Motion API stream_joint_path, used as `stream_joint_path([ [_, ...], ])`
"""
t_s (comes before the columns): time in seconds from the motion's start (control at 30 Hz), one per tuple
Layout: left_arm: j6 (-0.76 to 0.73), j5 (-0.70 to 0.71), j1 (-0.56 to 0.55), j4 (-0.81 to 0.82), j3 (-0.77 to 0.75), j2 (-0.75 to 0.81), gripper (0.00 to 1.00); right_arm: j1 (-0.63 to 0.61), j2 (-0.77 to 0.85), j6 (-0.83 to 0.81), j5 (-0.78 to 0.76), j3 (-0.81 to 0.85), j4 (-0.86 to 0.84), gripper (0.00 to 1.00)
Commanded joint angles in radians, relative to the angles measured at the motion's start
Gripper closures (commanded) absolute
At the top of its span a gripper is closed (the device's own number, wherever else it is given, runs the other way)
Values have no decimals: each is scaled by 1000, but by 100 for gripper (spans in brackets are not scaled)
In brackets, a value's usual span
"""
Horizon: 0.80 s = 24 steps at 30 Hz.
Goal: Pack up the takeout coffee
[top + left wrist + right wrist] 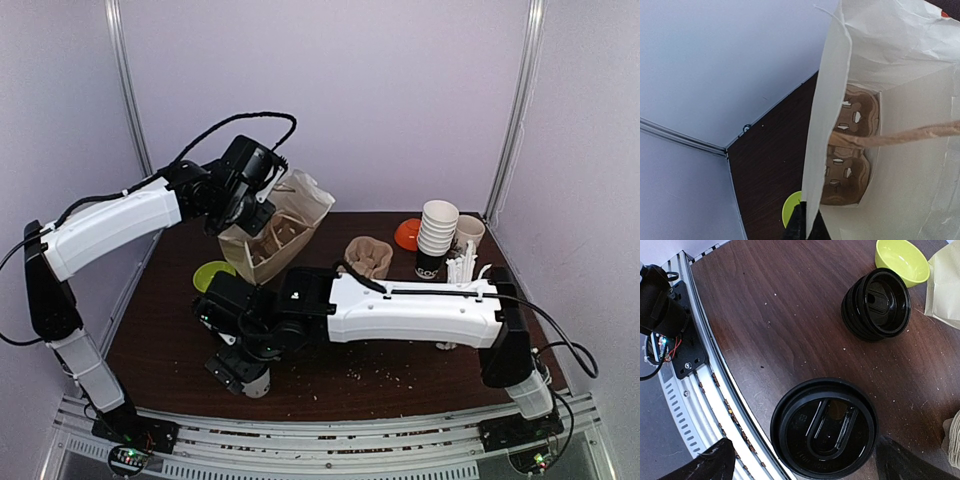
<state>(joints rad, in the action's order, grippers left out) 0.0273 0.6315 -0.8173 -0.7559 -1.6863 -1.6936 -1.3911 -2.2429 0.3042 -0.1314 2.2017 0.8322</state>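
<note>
Close to the near edge, left of its middle, the coffee (pixel 824 427) stands upright on the worktop (pixel 790 315), lid on. The right gripper (pixel 243 368) hangs over it released, its fingers (pixel 715 462) spread to either side and, as far as we can see, not touching it. We judge the step to be the pick-up: we would lower until the pads sit below the lid, centre the cup between them, and close only firmly enough to hold, since a paper wall dents and a squeezed lid can pop off. Then we would lift straight up and carry it level

A little further in sit a stack of lids (pixel 877 302) and a green bowl (pixel 902 260), both apart from the cup; we would steer clear of them. Toward the far left corner the left gripper (pixel 802 227) is clenched on the rim of the paper bag (pixel 900 90), holding its mouth open; a cardboard carrier (pixel 847 145) lies in the bottom, and we would aim the cup into one of its wells

The worktop is dark wood grain speckled with crumbs, with a metal rail (pixel 330 428) along the near edge. Plain pale walls (pixel 350 90) close in the far and side edges
</note>
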Motion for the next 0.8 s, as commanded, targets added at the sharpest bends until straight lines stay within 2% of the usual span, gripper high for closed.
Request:
stream_joint_path([
  [0.0, 24, -6, 4, 3, 3, -16, 100, 15, -37, 21, -32, 59, 86, 0],
  [0.6, 27, -18, 3, 3, 11, -11, 100, 27, -92, 27, -14, 84, 90, 0],
  [0.77, 27, -19, 3, 3, 13, -11, 100, 28, -86, 26, 2, 74, 82, 4],
])
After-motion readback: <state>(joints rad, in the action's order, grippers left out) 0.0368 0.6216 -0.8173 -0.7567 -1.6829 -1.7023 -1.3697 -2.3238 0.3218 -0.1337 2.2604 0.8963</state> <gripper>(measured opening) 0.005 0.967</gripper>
